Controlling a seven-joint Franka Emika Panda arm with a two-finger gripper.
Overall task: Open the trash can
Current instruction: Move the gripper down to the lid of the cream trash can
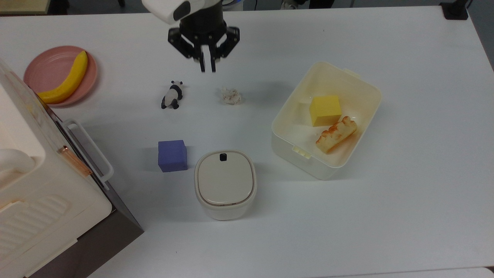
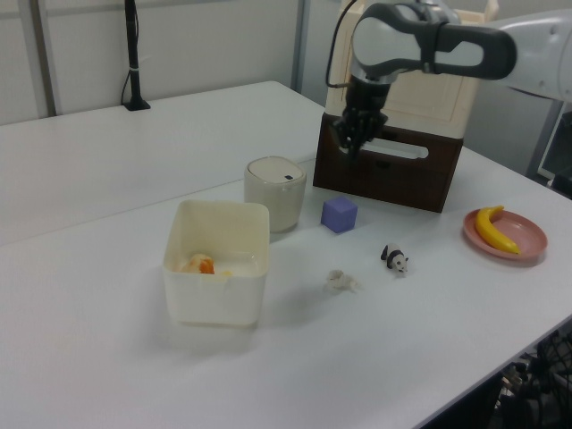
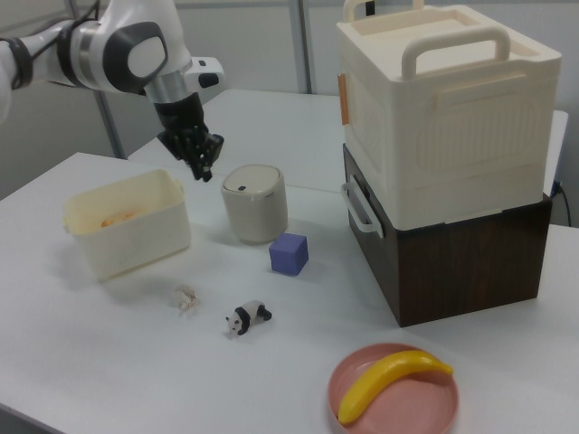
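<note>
Trash can (image 1: 225, 184) is parked beside the purple block (image 1: 172, 155), lid down. Gripper (image 1: 207, 70), fingers nearly pinched together and empty, should be brought squarely over the black button (image 1: 223, 156) and pressed straight down.

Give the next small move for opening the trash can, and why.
Probably carry the gripper across to above the black button on the trash can. The lid lies flat, and in the top view the gripper hangs well short of it, fingers nearly together.
</note>
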